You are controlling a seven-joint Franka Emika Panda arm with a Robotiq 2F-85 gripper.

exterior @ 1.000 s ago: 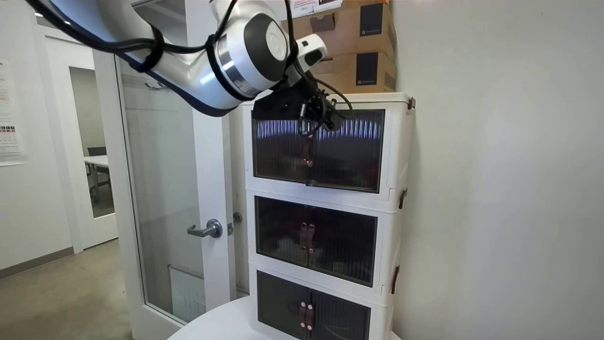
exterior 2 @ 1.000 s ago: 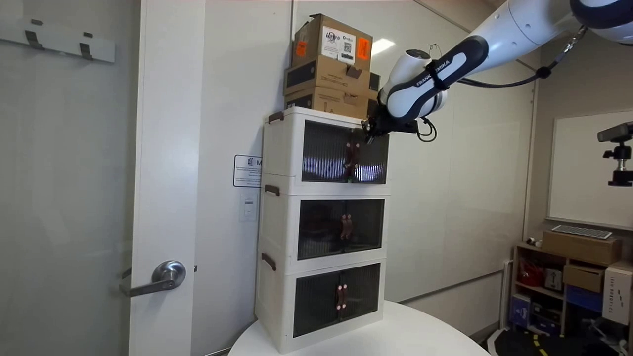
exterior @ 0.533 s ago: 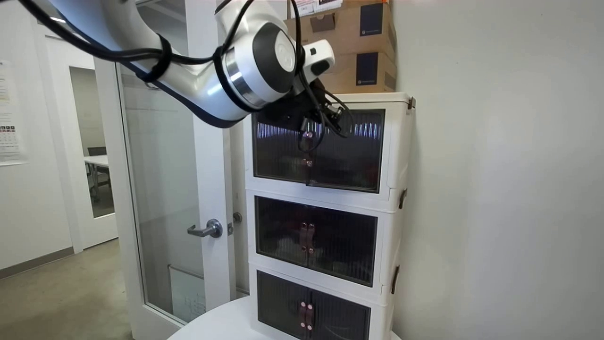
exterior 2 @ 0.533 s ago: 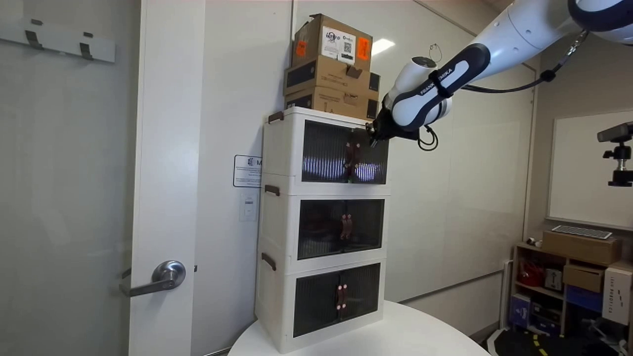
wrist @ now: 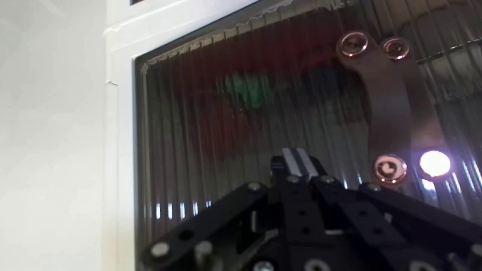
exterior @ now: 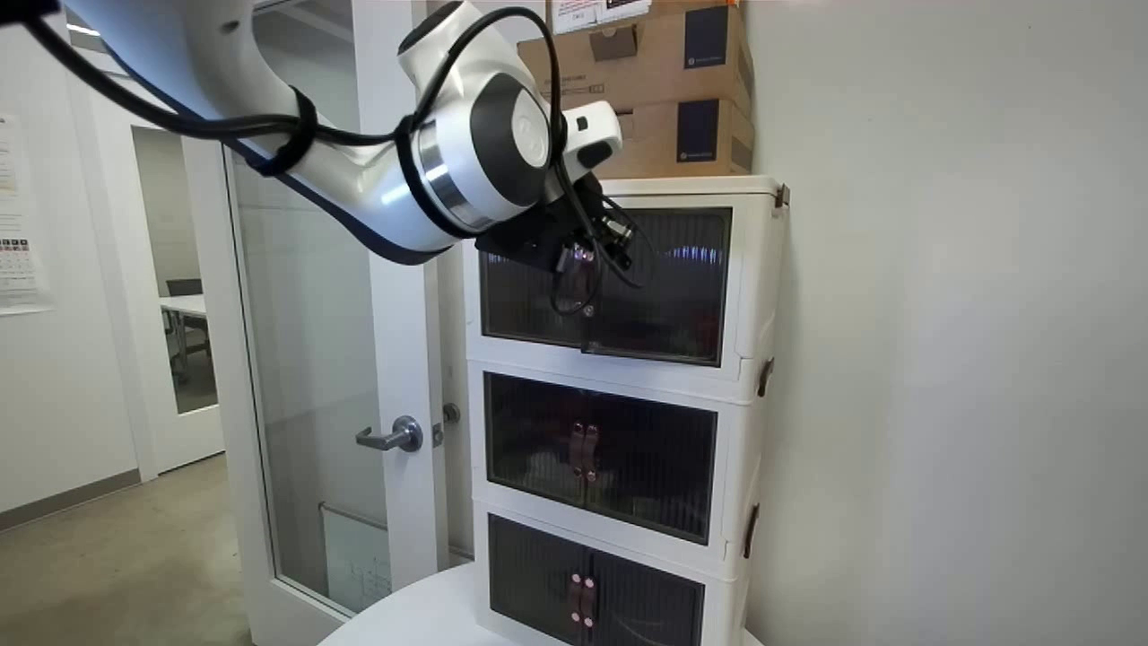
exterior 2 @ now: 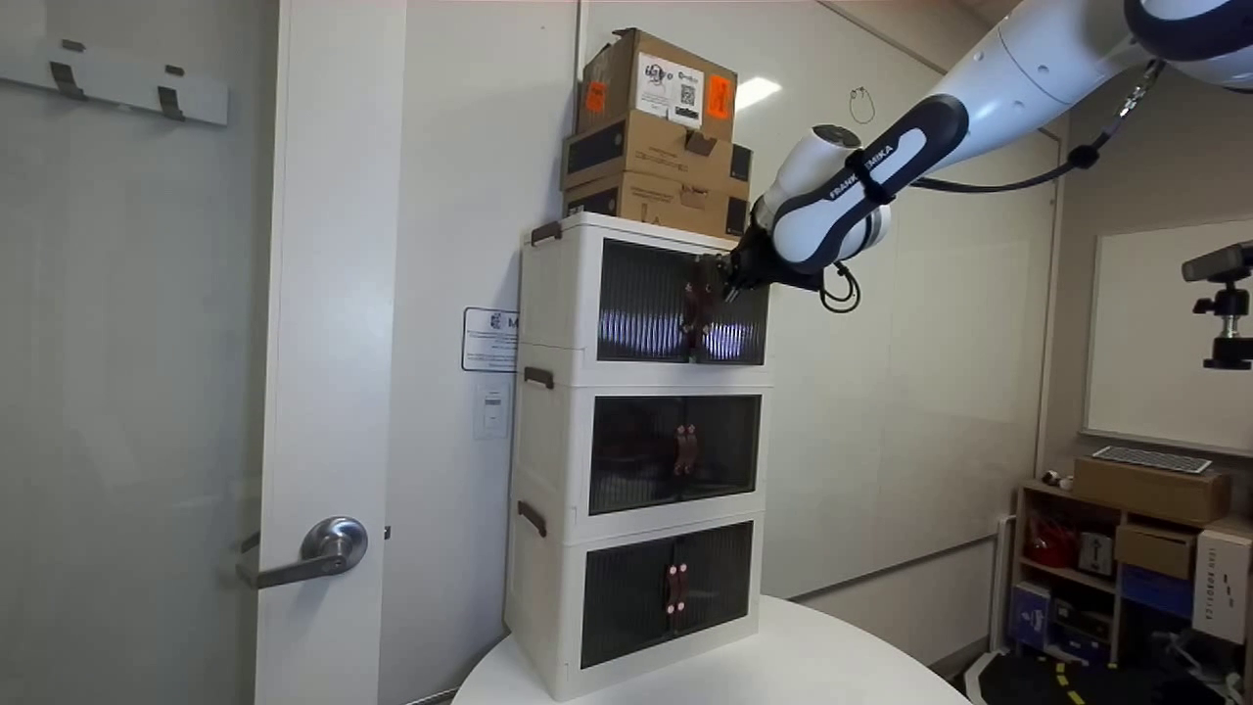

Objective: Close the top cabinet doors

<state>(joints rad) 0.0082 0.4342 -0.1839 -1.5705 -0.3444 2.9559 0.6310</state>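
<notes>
White cabinet: rose in three tiers through the middle of both exterior views.
Robot arm: spanned the upper left of an exterior view.
Cardboard boxes: were stacked on the cabinet, upper middle of both exterior views.
Top cabinet doors: fronted the uppermost tier, centre of an exterior view; the right door's lower inner corner sat slightly below the left's.
Gripper: sat lower middle in the wrist view, jaws clenched together, in front of one dark door; whether it touched could not be told.
Brown handles: overlapped, upper right of the wrist view.
</notes>
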